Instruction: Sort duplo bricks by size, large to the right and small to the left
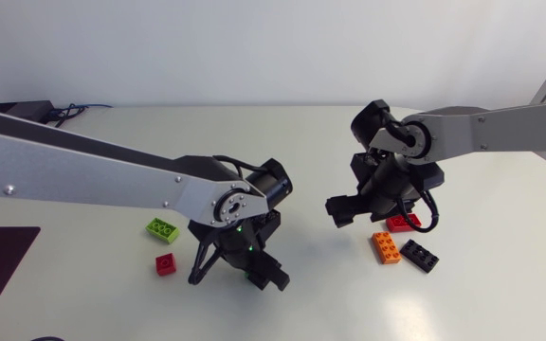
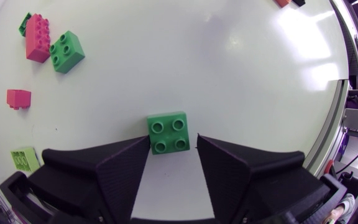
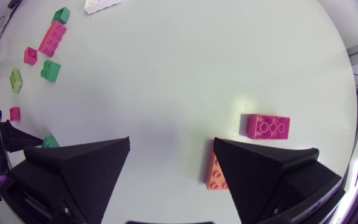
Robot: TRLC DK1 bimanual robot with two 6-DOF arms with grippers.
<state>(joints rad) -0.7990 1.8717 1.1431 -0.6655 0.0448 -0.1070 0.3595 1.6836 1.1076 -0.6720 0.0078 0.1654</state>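
- Green small brick [image 2: 168, 132] is sitting on the table between the spread fingers of the left gripper [image 2: 173, 143], seemingly lined up for pinching.
- Right gripper [image 3: 171, 142], fingers spread, is hovering over the orange large brick [image 3: 212, 175], which is already lying rightward.

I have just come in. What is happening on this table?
The robot is sorting duplo bricks by size. The left gripper is open, with a small green brick between its fingertips, not yet gripped. The right gripper is open and empty, over an orange brick that lies beside a long red brick and a black brick on the right side.
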